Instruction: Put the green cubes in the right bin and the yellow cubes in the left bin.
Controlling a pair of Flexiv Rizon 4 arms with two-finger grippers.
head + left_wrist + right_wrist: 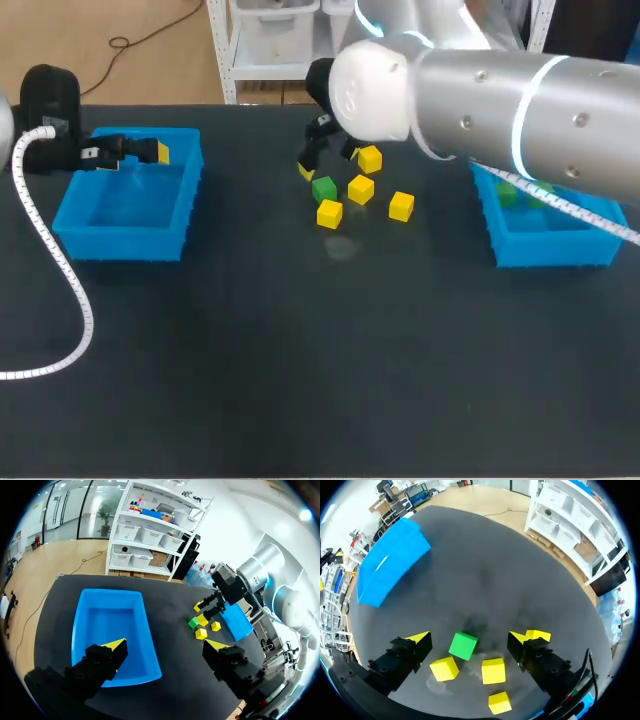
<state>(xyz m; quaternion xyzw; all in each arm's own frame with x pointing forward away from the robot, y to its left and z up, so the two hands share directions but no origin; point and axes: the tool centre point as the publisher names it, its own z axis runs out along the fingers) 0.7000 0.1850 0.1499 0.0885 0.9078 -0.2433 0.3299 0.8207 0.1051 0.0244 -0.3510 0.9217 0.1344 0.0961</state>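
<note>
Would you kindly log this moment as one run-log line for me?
left gripper open, empty, over left bin | right gripper open over green cube | four yellow cubes unsorted | right bin shows green inside

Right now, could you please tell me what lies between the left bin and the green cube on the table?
Nothing does: the head view shows only bare table between the left bin and the green cube.
</note>
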